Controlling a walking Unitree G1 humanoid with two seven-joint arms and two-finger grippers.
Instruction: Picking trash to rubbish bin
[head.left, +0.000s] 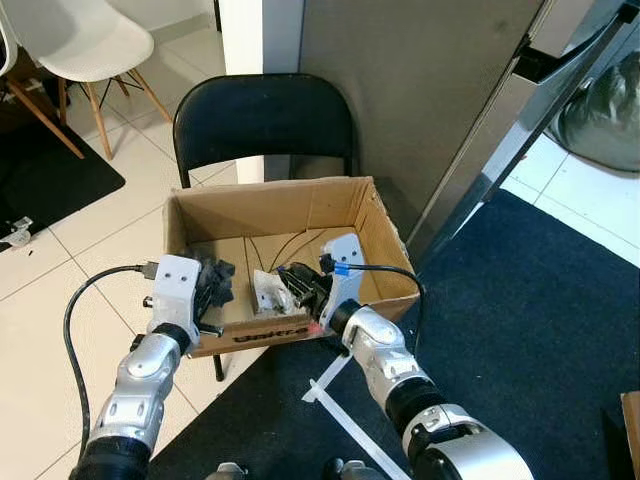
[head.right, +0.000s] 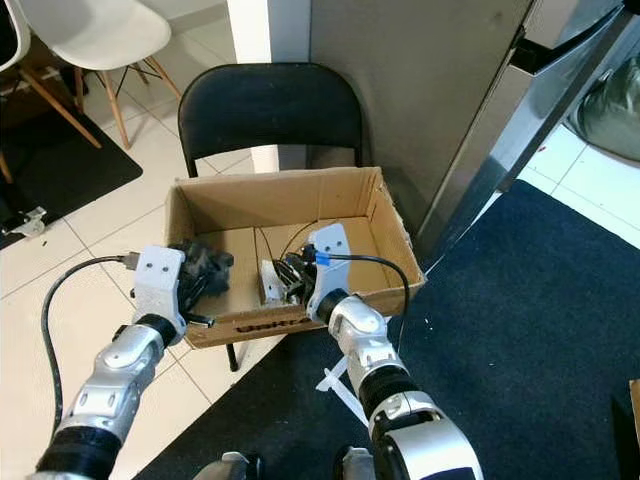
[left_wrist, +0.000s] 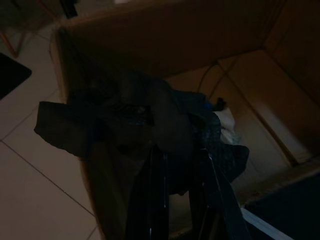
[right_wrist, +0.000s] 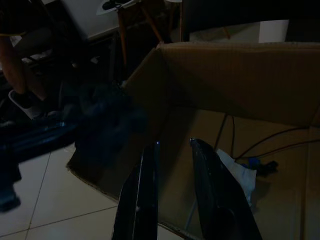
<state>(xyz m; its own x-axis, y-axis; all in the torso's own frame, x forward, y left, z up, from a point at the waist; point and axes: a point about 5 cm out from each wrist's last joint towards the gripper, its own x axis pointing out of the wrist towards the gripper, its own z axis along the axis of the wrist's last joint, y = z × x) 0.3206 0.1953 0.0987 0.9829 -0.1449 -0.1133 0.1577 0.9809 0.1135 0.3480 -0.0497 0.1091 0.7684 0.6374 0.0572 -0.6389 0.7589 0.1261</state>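
An open cardboard box (head.left: 270, 205) rests on a black folding chair (head.left: 262, 118). My left gripper (head.left: 216, 288) hangs over the box's front left corner, shut on a crumpled dark plastic wrapper (head.left: 214, 272). The wrist camera shows that wrapper (left_wrist: 135, 115) bunched around the black fingers (left_wrist: 157, 170). My right gripper (head.left: 298, 284) reaches over the front wall into the box and is open, with nothing between its fingers (right_wrist: 145, 180). A white scrap of trash (head.left: 267, 293) lies on the box floor just beside them, and black cables (right_wrist: 250, 145) run near the scrap (right_wrist: 235, 170).
A grey panel (head.left: 420, 90) and a slanted metal frame (head.left: 500, 150) stand close to the box's right. Dark blue carpet (head.left: 540, 300) covers the floor on the right, with a white strip (head.left: 340, 415) on it. A white chair (head.left: 80, 45) and a black mat (head.left: 40, 180) are at the left.
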